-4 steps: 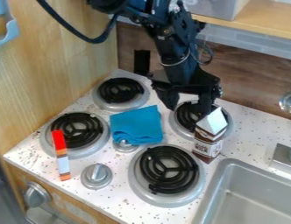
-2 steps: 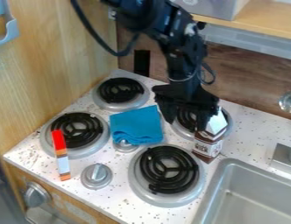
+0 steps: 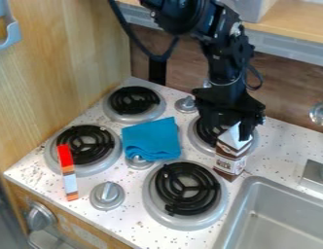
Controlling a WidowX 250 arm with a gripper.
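Right of the middle of the frame, hangs with black gripper over the back right burner, fingers held wide at the peaked white top of the milk carton. Cannot tell whether touching it. Just in front of that burner, near the sink, has this brown-and-white carton standing upright, with contents hidden from sight. At lower right, shows the sink's metal walls and open basin. At the upper right, holds a grey bin on the wooden shelf, with contents too cut off to tell. At centre left, has a folded blue cloth lying among the burners. Farther left, leans or lies a slim red, orange and white bar across the front rim of the left burner.
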